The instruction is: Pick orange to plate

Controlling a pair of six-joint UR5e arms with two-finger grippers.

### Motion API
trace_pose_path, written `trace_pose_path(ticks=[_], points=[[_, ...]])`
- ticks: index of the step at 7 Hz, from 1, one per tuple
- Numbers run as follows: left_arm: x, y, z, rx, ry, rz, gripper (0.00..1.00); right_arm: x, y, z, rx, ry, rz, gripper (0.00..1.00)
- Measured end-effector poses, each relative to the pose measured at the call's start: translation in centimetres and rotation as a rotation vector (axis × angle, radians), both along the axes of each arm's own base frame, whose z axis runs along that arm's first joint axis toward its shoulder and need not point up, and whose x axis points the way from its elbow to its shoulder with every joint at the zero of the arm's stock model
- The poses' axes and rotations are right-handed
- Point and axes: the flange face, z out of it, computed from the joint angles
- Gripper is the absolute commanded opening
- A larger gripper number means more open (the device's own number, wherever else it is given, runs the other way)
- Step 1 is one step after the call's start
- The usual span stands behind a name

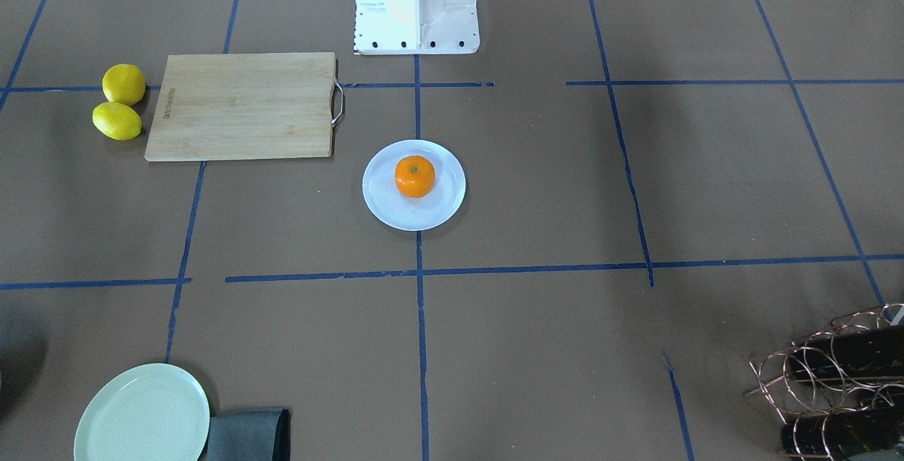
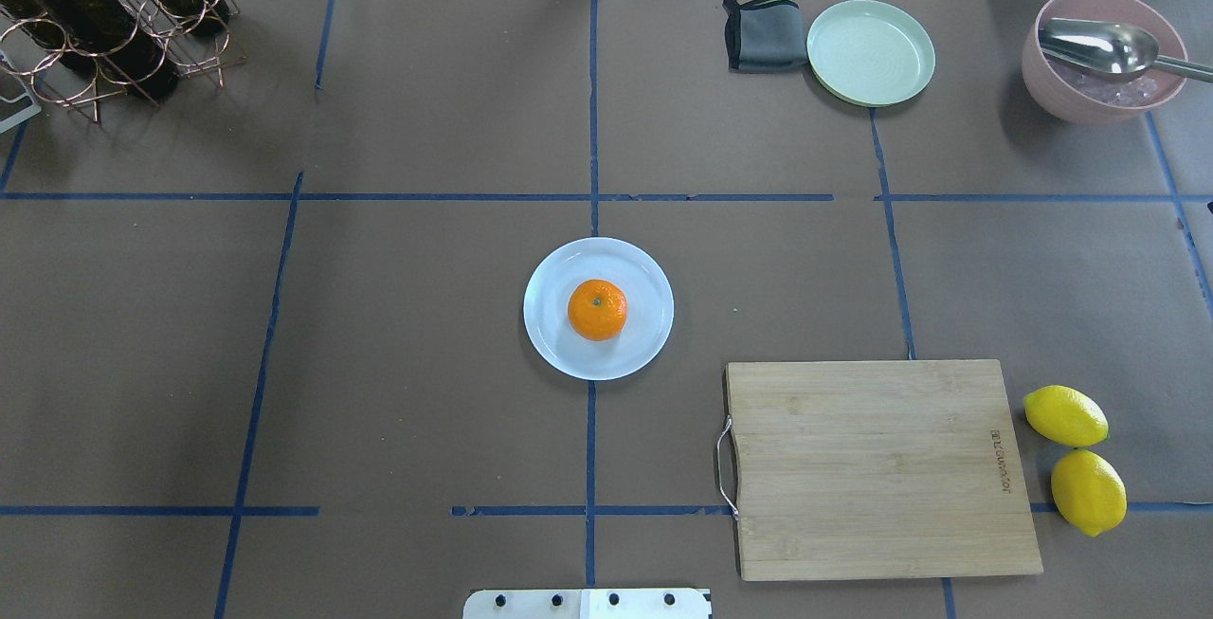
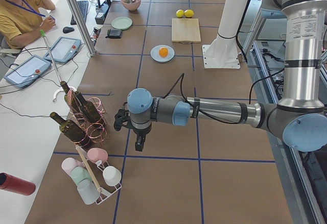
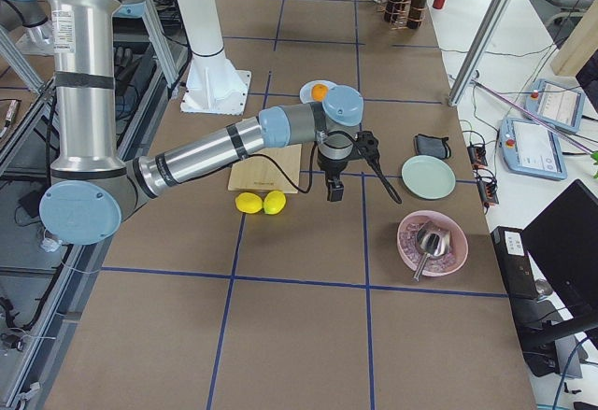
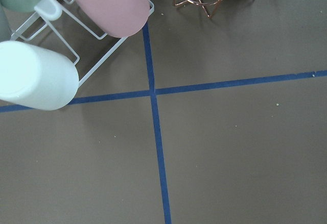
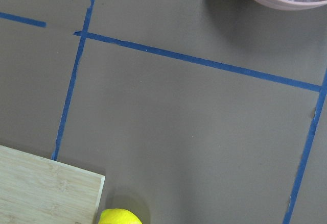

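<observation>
The orange (image 1: pixel 414 176) (image 2: pixel 597 309) rests stem-up in the middle of the pale bluish-white plate (image 1: pixel 382 208) (image 2: pixel 552 346) at the table's centre. The side views show the same pair far off, orange (image 3: pixel 163 52) (image 4: pixel 320 91) on plate (image 3: pixel 155 56). My left gripper (image 3: pixel 138 142) hangs over the table's left end near the bottle rack, far from the plate. My right gripper (image 4: pixel 334 189) hangs over the right end beside the lemons. Both appear only in the side views, so I cannot tell whether they are open or shut. No fingers show in either wrist view.
A wooden cutting board (image 2: pixel 881 467) lies right of the plate, with two lemons (image 2: pixel 1076 456) beyond it. At the far edge are a pale green plate (image 2: pixel 870 52), a grey cloth (image 2: pixel 764 33), a pink bowl (image 2: pixel 1099 55) with a spoon, and a bottle rack (image 2: pixel 114 17). A cup rack (image 5: pixel 76 35) stands at the left end.
</observation>
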Motion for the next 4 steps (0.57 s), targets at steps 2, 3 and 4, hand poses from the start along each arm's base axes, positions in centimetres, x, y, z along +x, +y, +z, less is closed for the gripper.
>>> trace_pose_path(ticks=[2,3,4], points=[[0.0,0.2,-1.1,0.019,0.001,-0.001,1.00,0.3,0.3,0.5,-0.033,0.006,0.026,1.00],[0.0,0.1,-1.6,0.027,0.008,0.000,1.00,0.5,0.6,1.6,-0.072,0.018,0.045,1.00],[0.2,0.1,-2.1,0.034,0.036,0.003,1.00,0.6,1.2,2.7,-0.100,0.026,0.053,1.00]])
